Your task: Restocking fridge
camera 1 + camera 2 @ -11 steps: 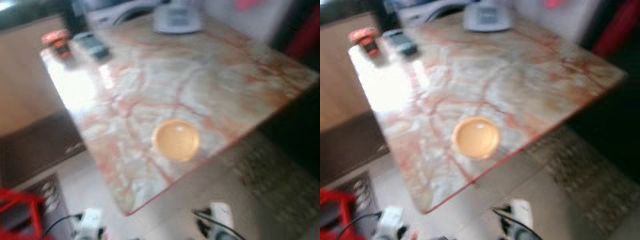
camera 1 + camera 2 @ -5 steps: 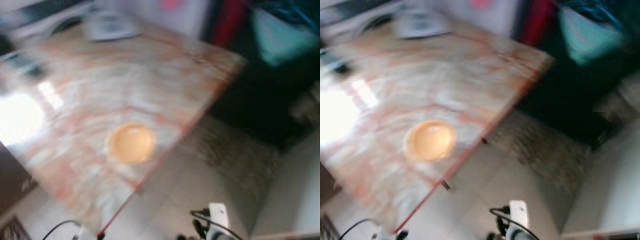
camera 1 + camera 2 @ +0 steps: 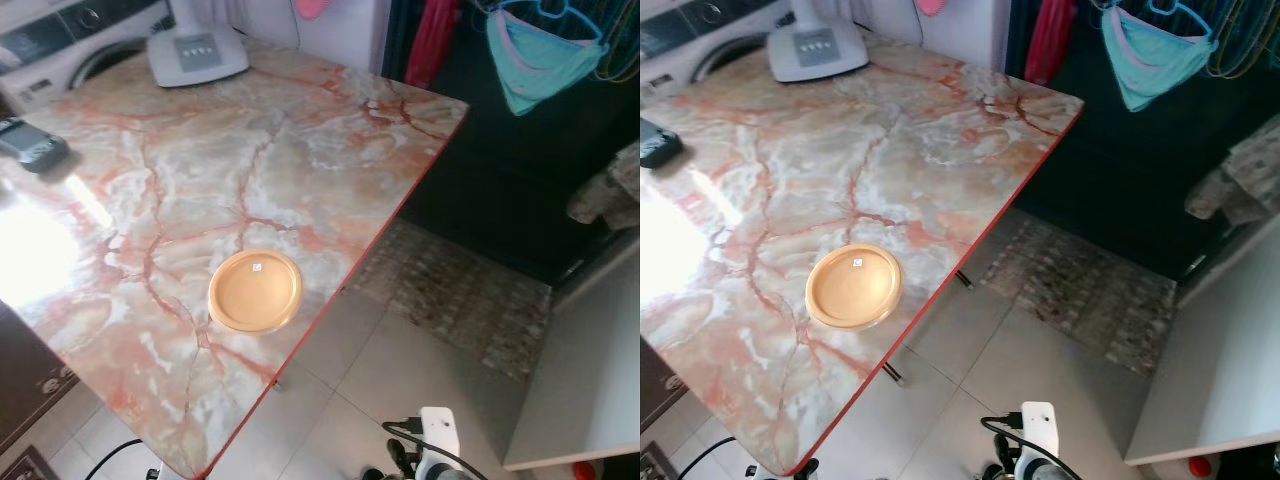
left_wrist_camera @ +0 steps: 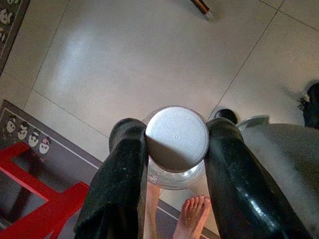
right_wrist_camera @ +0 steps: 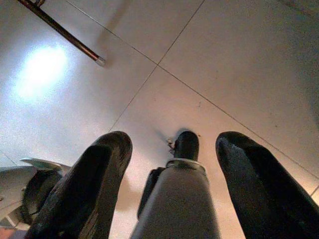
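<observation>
The left gripper (image 4: 174, 149) hangs low over the tiled floor (image 4: 139, 59), its jaws closed on a clear bottle (image 4: 175, 172) just under its white ribbed cap (image 4: 177, 138). The bottle body below the cap is mostly hidden, so its fill level cannot be told. Judged from the clear wall and the screw cap, it is likely plastic: smooth-sided, slippery if wet, and liable to dent under a hard squeeze. The stiff neck below the cap, where it is held, is probably the surest place to grip. A person's bare toes (image 4: 194, 211) show on the floor directly beneath the bottle; a drop here would land on them.

The right gripper (image 5: 172, 164) hangs idle over the same floor, jaws wide apart and holding nothing.

Ahead, the marble bench (image 3: 330, 150) has a red-trimmed edge running diagonally, near to far. A round orange lid (image 3: 255, 290) lies close to that edge. A dark toy car sits at the left side and a white appliance base (image 3: 195, 55) at the far end.

Right of the bench edge the tiled floor is open, with a patterned mat (image 3: 450, 295) further on; it is bordered by a white counter corner (image 3: 590, 380) and hanging clothes (image 3: 540, 55). No fridge can be identified.
</observation>
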You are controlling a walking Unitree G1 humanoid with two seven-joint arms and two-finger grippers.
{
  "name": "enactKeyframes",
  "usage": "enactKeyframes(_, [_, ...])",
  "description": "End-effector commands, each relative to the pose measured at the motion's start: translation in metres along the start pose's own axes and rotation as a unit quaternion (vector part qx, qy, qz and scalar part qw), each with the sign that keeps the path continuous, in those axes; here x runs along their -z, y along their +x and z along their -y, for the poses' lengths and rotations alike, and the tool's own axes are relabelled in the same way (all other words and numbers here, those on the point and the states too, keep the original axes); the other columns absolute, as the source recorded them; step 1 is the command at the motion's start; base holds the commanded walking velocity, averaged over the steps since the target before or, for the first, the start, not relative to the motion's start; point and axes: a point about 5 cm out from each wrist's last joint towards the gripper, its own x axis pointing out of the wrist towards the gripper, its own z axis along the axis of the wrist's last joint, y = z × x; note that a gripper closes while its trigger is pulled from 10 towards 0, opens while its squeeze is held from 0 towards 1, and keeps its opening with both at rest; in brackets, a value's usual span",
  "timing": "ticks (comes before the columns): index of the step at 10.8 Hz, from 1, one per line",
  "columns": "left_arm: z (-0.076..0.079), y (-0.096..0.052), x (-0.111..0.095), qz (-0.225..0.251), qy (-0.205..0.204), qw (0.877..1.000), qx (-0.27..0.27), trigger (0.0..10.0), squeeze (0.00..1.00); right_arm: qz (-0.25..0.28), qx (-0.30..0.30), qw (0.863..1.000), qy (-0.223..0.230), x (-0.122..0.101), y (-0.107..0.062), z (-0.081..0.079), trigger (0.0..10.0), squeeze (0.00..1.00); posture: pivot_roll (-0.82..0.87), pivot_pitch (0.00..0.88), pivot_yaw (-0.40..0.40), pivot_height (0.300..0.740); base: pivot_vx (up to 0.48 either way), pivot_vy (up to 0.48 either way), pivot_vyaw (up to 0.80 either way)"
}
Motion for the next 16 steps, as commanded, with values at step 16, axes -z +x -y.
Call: enactKeyframes(16, [-0.0014, -0.0033, 0.0133, -0.026, 0.007, 1.0, -0.004, 10.0, 0.0, -0.02, -0.002, 1.0, 0.005, 0.0089, -0.0011, -0.0014, 10.0, 0.0, 0.18, 0.167, 0.044, 0.74, 0.0, -0.121, -0.09])
